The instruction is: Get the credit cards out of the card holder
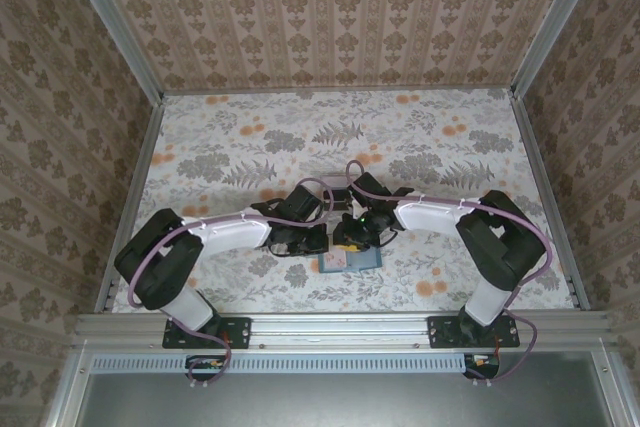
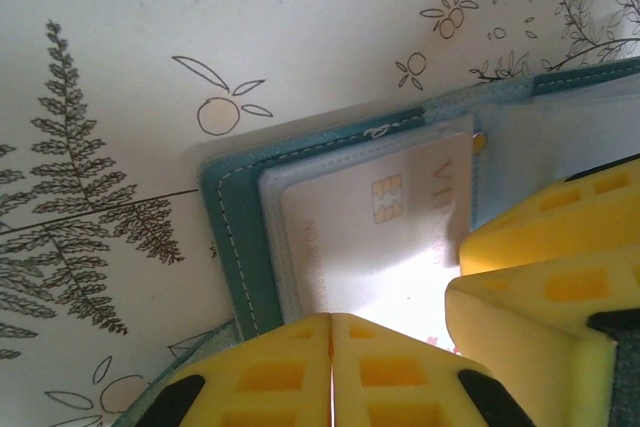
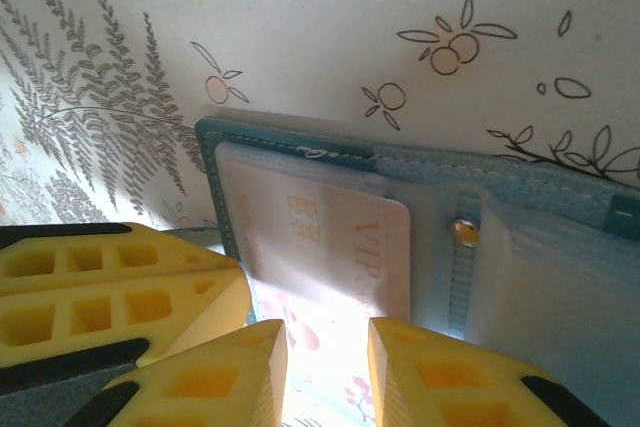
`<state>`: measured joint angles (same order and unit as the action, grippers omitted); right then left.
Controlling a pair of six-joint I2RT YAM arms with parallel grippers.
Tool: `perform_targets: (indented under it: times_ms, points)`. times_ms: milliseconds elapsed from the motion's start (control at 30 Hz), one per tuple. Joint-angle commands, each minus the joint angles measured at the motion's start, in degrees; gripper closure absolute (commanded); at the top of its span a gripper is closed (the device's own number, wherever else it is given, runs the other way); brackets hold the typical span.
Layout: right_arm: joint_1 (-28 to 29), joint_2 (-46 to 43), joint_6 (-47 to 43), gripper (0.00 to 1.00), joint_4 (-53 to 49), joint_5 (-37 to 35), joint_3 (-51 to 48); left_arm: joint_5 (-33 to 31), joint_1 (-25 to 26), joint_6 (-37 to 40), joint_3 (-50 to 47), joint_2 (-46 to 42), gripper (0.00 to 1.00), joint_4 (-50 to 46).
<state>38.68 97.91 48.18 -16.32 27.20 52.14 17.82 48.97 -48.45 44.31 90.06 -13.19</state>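
Where the two arms meet in the top external view, the card holder (image 1: 360, 260) lies open and flat on the floral table (image 1: 250, 137), near the front edge and roughly midway between the bases. The left gripper (image 1: 312, 242) and the right gripper (image 1: 352, 235) hang close together over its far-left part. At this size their jaws cannot be read. A pale patch on the wallet's left half may be a card, but it is too small to be sure.

From the left wrist, the left gripper (image 2: 331, 319) is clenched, its yellow fingers (image 2: 270, 377) pressed flat against each other with nothing visible between them, at the near edge of the wallet (image 2: 235, 237). A credit card (image 2: 360, 237) with a gold chip sits in the clear pocket of the teal cover, partly washed out by glare. The right gripper (image 2: 460, 272) reaches in from the right, touching or just over the card's edge.

From the right wrist, the right gripper (image 3: 328, 337) is released, its fingers (image 3: 440, 377) parted with the card (image 3: 330, 247) lying in the gap, still tucked in its pocket. The left gripper (image 3: 235, 287) rests just beside the wallet's (image 3: 560, 197) left edge. A metal snap (image 3: 463, 232) sits on the strap right of the card.
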Motion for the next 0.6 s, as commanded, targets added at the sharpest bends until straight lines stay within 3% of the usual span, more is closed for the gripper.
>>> perform_targets:
  times_ms: [0, 567]
  points:
    - [0.3, 0.6, -0.7, 0.7, -0.5, -2.2, -0.1, 0.5, -0.5, -0.5, -0.4, 0.9, 0.91, 0.4]
    - [0.3, 0.5, -6.7, 0.7, -9.1, -8.1, 3.0, -0.4, -0.6, -1.2, -3.5, 0.4, 0.91, 0.7]
